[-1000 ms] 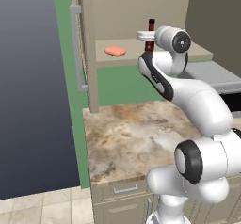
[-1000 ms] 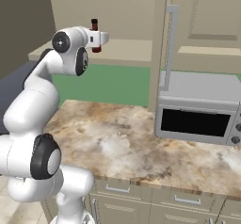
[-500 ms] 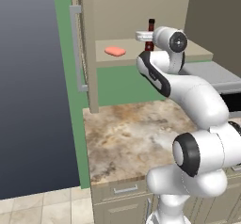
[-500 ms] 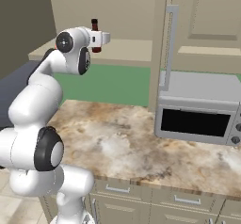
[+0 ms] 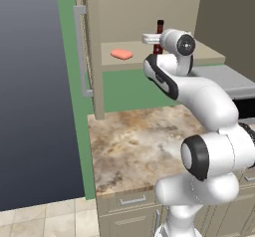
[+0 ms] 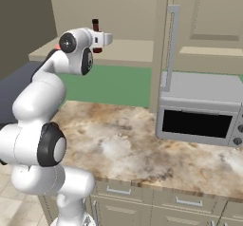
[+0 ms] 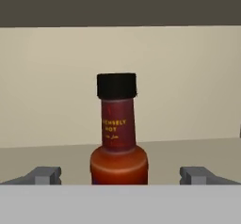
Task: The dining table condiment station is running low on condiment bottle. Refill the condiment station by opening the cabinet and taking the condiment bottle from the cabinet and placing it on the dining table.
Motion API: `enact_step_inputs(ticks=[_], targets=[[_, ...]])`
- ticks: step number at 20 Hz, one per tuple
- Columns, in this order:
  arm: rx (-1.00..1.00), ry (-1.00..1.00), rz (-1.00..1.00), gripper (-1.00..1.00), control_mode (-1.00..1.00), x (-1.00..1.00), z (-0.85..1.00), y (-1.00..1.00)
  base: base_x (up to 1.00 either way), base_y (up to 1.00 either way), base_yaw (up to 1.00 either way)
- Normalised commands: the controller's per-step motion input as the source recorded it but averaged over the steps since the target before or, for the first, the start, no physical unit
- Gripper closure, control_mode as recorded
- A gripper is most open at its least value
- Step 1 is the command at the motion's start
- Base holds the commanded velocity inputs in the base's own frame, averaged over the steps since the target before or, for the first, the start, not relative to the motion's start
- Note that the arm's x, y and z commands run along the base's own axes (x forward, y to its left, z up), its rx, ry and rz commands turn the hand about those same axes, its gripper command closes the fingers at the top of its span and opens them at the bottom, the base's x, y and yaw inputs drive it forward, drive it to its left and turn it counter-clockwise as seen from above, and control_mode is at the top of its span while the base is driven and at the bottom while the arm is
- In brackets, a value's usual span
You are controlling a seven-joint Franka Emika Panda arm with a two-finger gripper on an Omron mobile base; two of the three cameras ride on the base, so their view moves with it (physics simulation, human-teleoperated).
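Beige and open, the cabinet (image 5: 149, 12) has its door swung aside, bar handle (image 5: 82, 52) facing out, above the marble surface (image 5: 134, 141) where a microwave (image 6: 199, 113) sits. On its shelf (image 5: 134, 59) stand 2 things: a flat pink lump (image 5: 122, 55) to the left and, well apart, the condiment bottle (image 7: 118, 133), upright. The gripper (image 7: 120, 176) is level with it, spread wide, 1 fingertip on each side of the body and touching neither, holding nothing. Being glass, the bottle likely feels rigid, smooth and somewhat slippery, light enough but breakable if dropped. Tall and slim, it should tip easily from a sideways nudge. The broad lower body, below the narrow neck, looks the safest place to close on.
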Motion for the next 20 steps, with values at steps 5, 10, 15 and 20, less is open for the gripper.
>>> enact_step_inputs(ticks=[5,10,15,20], targets=[[0.0,0.0,0.0,-1.0,-1.0,0.16,-0.06,0.0,0.0,0.0,0.0],[0.0,0.0,0.0,-1.0,-1.0,0.15,-0.05,0.0,0.0,0.0,0.0],[0.0,0.0,0.0,1.0,-1.0,0.14,-0.04,0.01,0.0,0.0,0.0],[0.0,0.0,0.0,1.0,-1.0,0.11,0.0,0.01,0.0,0.0,0.0]])
